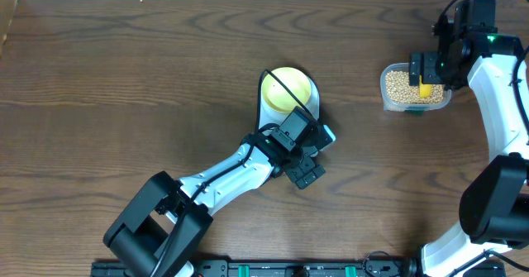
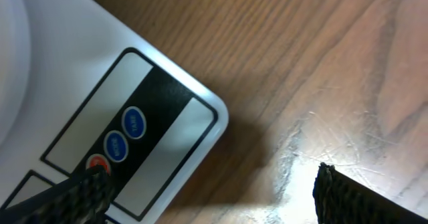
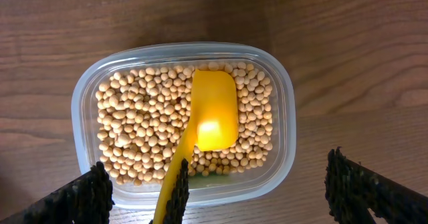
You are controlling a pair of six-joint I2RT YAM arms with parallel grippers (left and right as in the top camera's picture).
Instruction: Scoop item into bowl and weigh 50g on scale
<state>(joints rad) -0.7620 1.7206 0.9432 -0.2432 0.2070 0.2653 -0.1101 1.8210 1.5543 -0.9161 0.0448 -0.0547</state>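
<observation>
Right tool point(image 3: 224, 196) hangs spread wide over the yellow scoop point(image 3: 214, 110) in the tub point(image 3: 284, 117); a skewed pinch could flick beans point(image 3: 134, 130) out.

A corner of the white scale point(image 2: 80, 70) fills the left side of the picture, lying flat on the brown wooden desk point(image 2: 321, 50). Its black panel carries two round blue buttons point(image 2: 126, 136) with a red button point(image 2: 98, 162) just beside them. The left hand point(image 2: 210, 180) stands wide apart with nothing between its dark ribbed fingers point(image 2: 73, 200): one tip covers the lower edge of the red button, though contact cannot be told, and the other is over bare desk off the scale's corner.
</observation>
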